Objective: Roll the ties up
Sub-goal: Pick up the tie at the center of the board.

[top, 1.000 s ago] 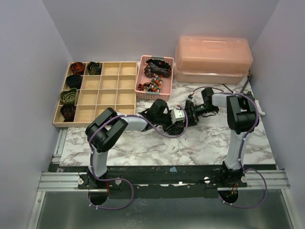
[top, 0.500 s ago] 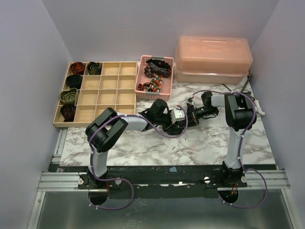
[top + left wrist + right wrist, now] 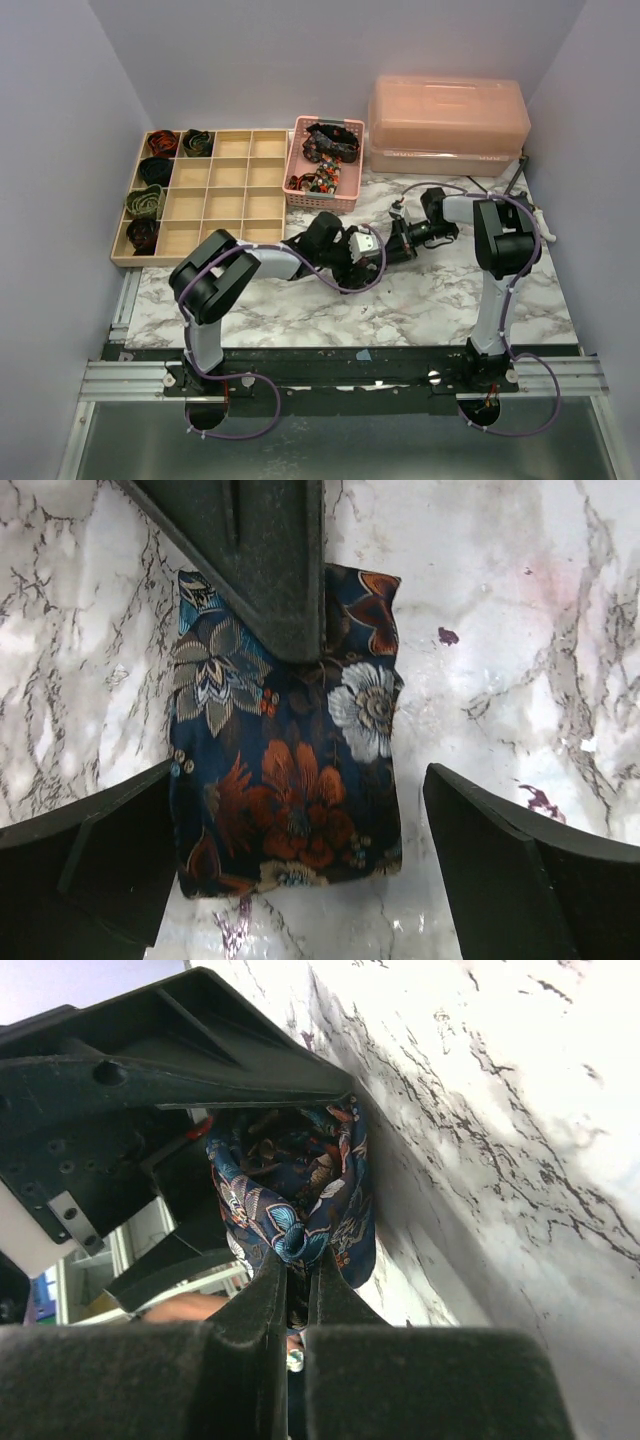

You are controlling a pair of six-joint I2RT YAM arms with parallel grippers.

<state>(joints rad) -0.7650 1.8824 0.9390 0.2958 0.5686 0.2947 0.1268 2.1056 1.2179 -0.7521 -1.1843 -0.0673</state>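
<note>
Floral tie (image 3: 300,810) is lying folded on the marble table (image 3: 420,300), pretty much dead centre. The right gripper (image 3: 297,1260) is pinched tight on a fold of it, and the left gripper (image 3: 297,775) is spread wide across it: one finger is right at the tie's 9 o'clock edge, the other has a strip of bare marble before the 3 o'clock edge. From above, the free room is all at 6 o'clock. The pink basket (image 3: 300,185) of loose ties (image 3: 330,145) crowds 12, the wooden tray (image 3: 230,175) with rolled ties (image 3: 164,142) sits at 10, and the pink lidded box (image 3: 447,115) at 1.
</note>
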